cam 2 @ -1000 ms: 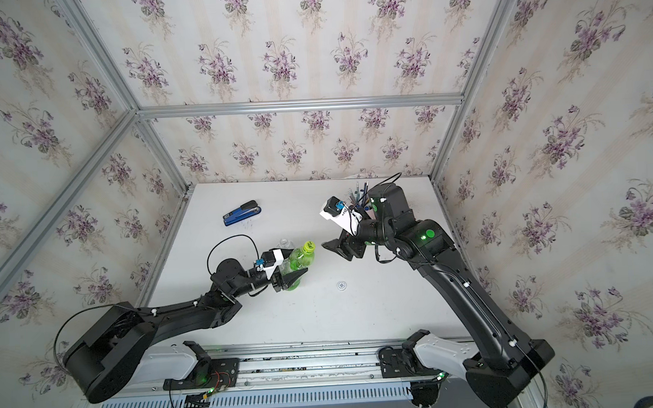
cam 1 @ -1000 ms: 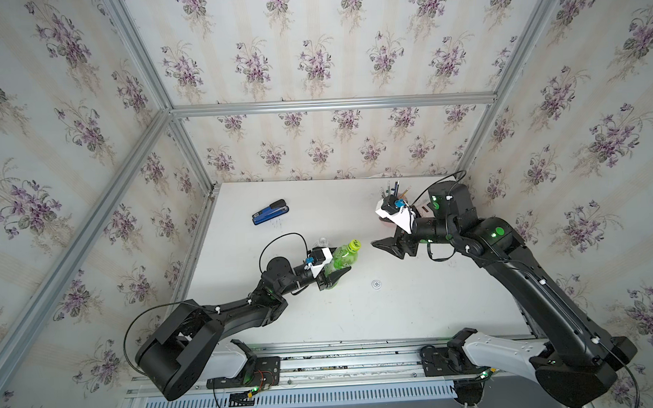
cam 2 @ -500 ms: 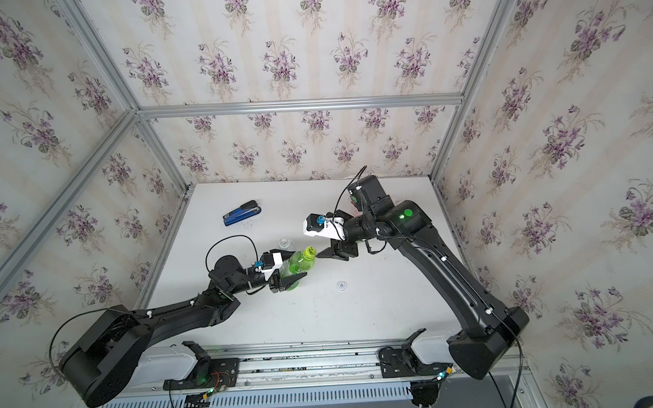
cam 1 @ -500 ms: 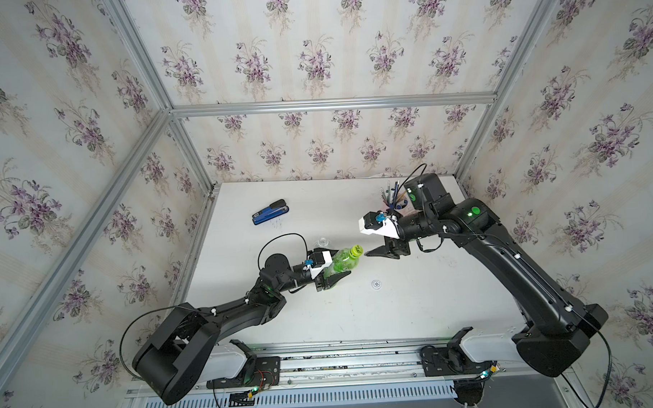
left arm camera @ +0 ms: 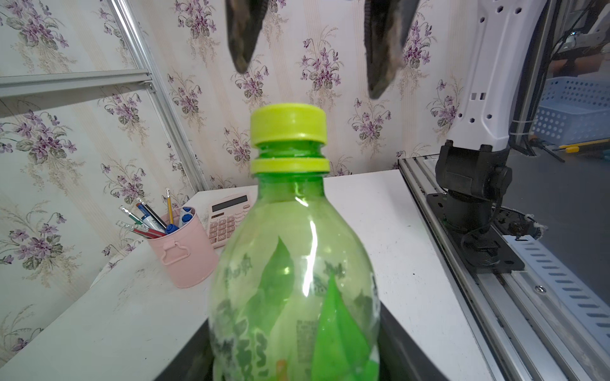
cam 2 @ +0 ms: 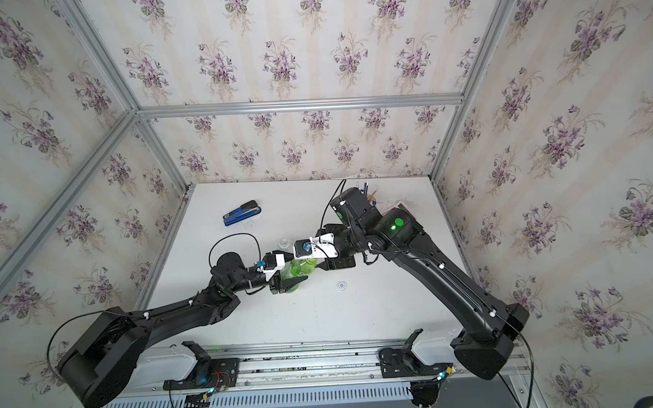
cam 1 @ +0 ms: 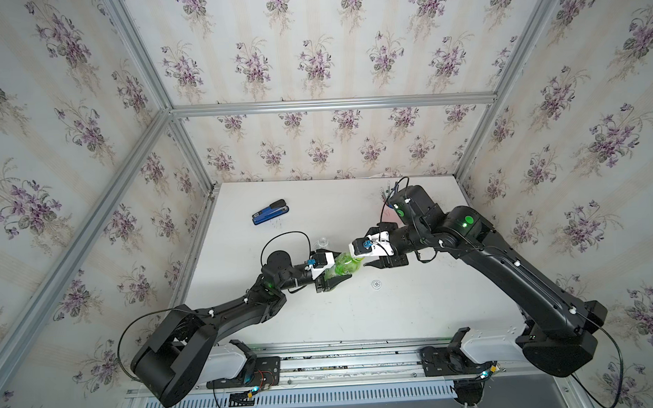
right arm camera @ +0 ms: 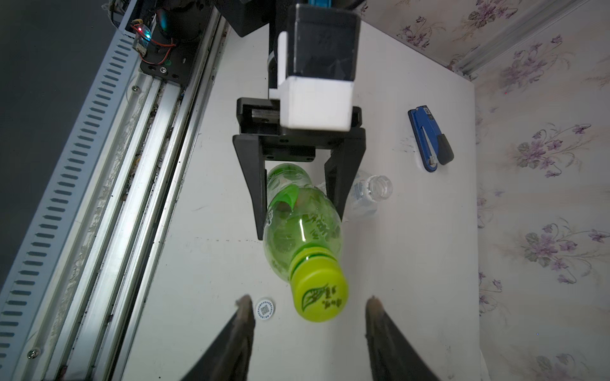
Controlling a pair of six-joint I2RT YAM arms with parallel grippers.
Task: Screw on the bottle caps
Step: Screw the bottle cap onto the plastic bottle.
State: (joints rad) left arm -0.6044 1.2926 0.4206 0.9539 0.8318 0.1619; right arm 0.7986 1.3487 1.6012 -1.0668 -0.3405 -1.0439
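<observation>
Left hand point(right arm camera: 301, 228) grips curvy translucent bottle point(right arm camera: 307, 244) — smooth cap point(right arm camera: 321, 298)

The table point(cam 1: 358, 316) was overlooked from high up by both top views; the green bottle point(left arm camera: 293, 280) was framed close-up by both wrist cams.

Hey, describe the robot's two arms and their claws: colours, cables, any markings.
The left arm and right arm are black, jointed shells with round green markers and looping black cables. Each wrist carries a white camera mount with a blue plug. The left claw and right claw each have two black, wedge-shaped fingers; the right's tips look scuffed.
</observation>
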